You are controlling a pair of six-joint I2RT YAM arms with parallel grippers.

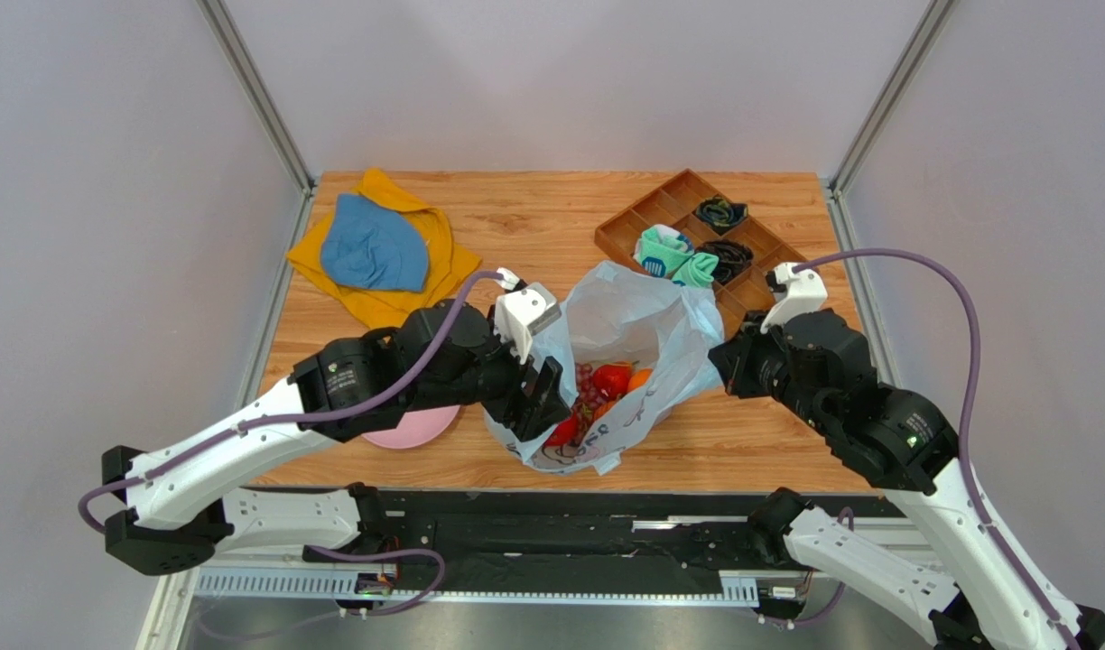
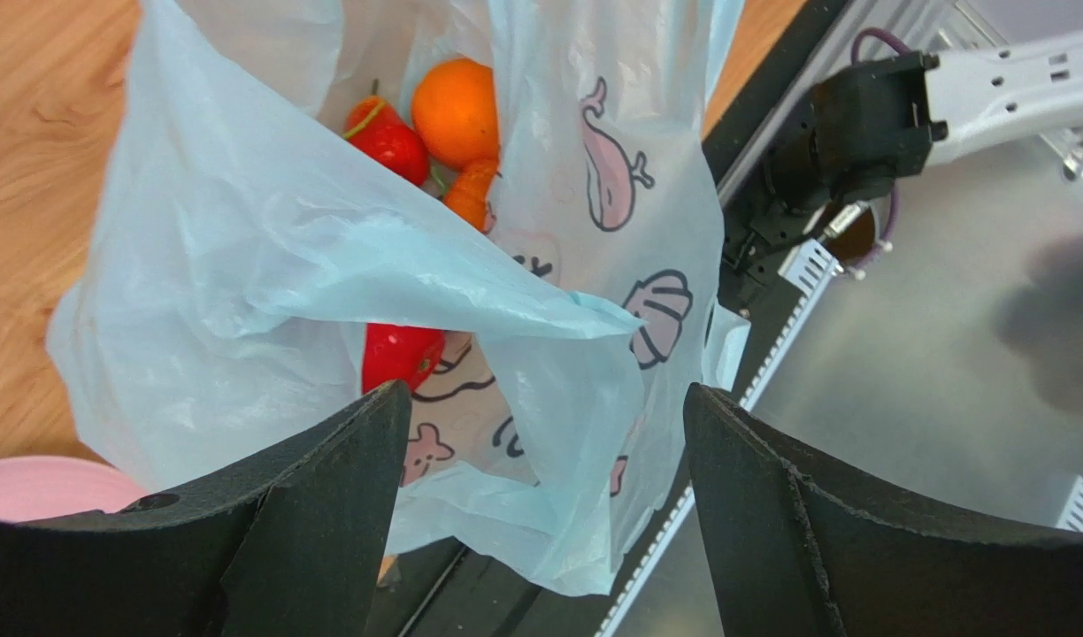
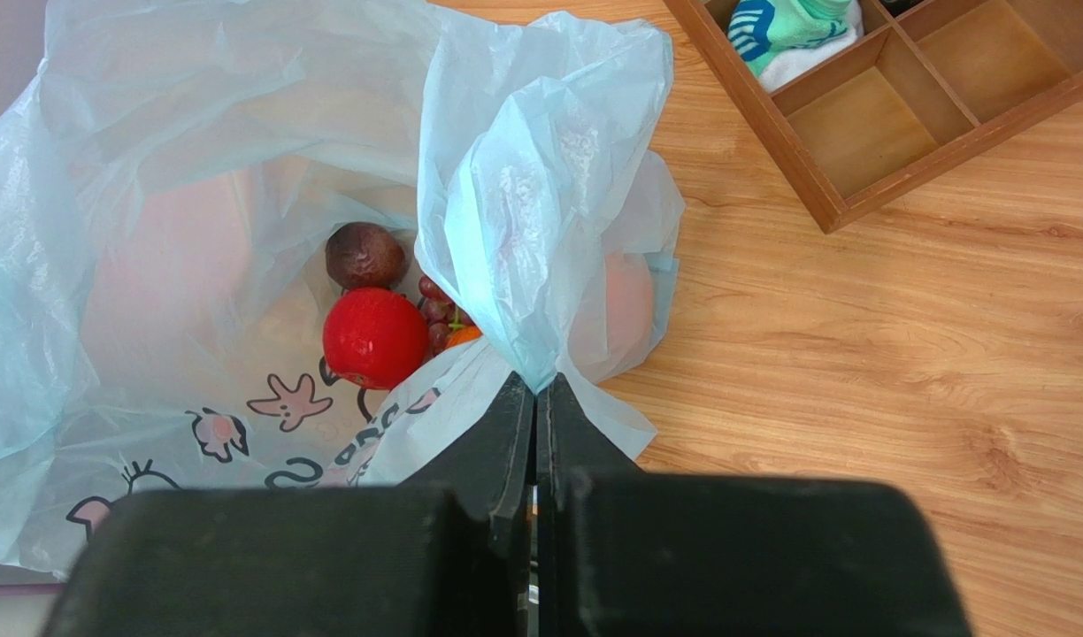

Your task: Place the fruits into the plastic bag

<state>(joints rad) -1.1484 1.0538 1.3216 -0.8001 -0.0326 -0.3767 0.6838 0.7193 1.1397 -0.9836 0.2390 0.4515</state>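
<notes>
Right gripper point(image 3: 535, 388) pinches the bag point(image 3: 148, 159) rim; my left gripper point(image 2: 544, 398) hangs open, empty, at its mouth. Fruits point(image 3: 373, 336) lie inside; I'd next check the plate point(image 1: 416, 431) beside it for leftovers.

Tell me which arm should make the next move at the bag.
Left. The left gripper is open and empty over the bag, near the plate. The right gripper is shut on the bag's rim, holding the mouth up; letting go would probably drop the plastic over the fruit.
</notes>
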